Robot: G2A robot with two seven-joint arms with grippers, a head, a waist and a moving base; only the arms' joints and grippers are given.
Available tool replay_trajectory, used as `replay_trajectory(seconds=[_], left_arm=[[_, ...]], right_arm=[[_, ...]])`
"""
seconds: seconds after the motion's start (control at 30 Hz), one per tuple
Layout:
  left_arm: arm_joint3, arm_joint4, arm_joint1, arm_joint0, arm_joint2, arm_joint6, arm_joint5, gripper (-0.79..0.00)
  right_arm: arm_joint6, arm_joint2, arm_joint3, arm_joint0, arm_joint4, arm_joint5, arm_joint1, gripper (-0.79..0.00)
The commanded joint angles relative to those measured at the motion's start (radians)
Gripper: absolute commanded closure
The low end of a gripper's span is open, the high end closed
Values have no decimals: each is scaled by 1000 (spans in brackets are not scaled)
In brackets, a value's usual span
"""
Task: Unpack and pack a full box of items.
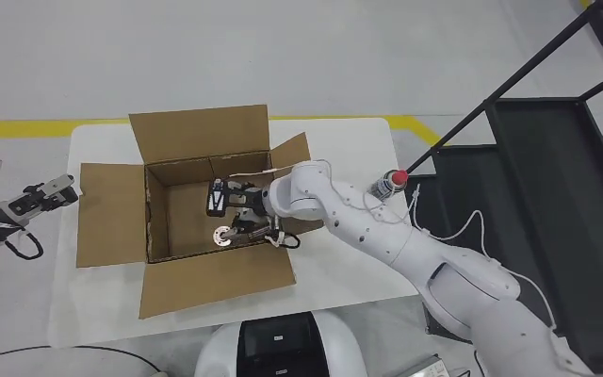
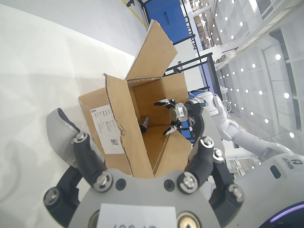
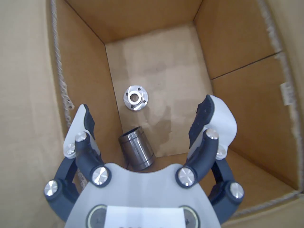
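Right gripper (image 3: 145, 106): hanging inside the cardboard box (image 3: 237, 48), fingers spread wide, gripping nothing.
Dark steel sleeve (image 3: 137, 149): lying on its side on the box floor, beneath that gripper.
Flanged silver ring (image 3: 135, 98): lying flat on the box floor, near the sleeve, not touching it.
Left gripper (image 2: 129, 119): hovering outside the box, well apart, fingers spread, carrying nothing.
Box: standing on the white table (image 1: 349, 151), flaps folded outward.

One brown cardboard box (image 1: 198, 132), with four flaps folded outward. Inside, two loose metal parts: one silver round flange with a central bore (image 3: 135, 97) and one dark steel cylindrical sleeve (image 3: 137, 147). One white rectangular table (image 1: 339, 141). At its edge, one small grey canister with a red cap (image 1: 391, 183).
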Motion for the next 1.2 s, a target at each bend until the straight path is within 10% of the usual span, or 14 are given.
replay_trajectory(seconds=[0.0, 0.6, 1.17], left_arm=[[0, 0, 0, 0, 0, 0, 0, -785], [0, 0, 0, 0, 0, 0, 0, -785], [0, 0, 0, 0, 0, 0, 0, -785]], right_arm=[[-4, 57, -50, -17, 38, -15, 19, -785], [170, 735, -594, -409, 110, -138, 215, -785], [-295, 1169, -640, -905, -137, -111, 262, -785]])
